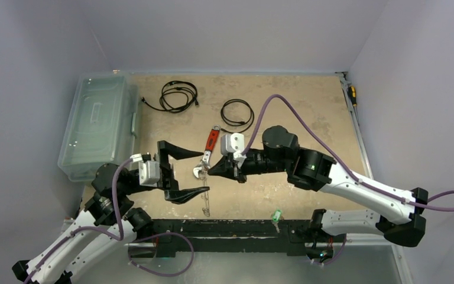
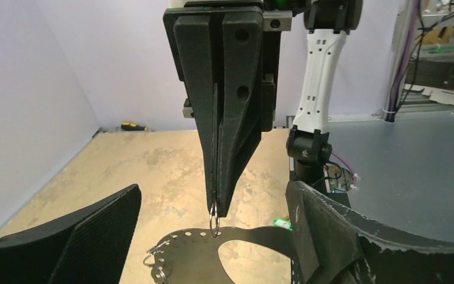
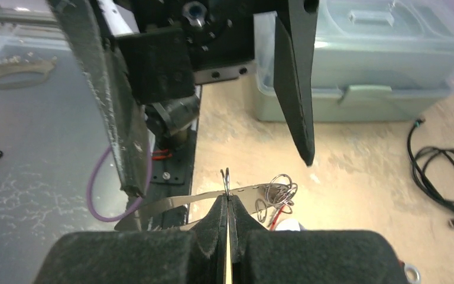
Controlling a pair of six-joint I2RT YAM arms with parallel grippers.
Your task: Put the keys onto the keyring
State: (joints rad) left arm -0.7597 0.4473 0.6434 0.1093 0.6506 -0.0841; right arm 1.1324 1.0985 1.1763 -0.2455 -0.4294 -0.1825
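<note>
Right gripper (image 2: 215, 204) pinched closed on keyring's (image 3: 177, 203) small ring, hanging between fingers of left gripper (image 1: 203, 172), spread wide, empty; green key (image 1: 276, 215) at 5 o'clock; we fear tip-only pinch slipping, keyring dropping.

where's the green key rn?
Top view: the green key lies at the near table edge, right of centre, by the right arm's base, clear of the right gripper pinching the keyring.

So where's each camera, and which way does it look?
Top: above, behind, looking down on the table; left arm, right arm show.
Left wrist: faces the right arm's shut jaws; own open jaws at the bottom.
Right wrist: faces the left arm's open jaws; own shut jaws at the bottom.
Both wrist views share the keyring.
</note>
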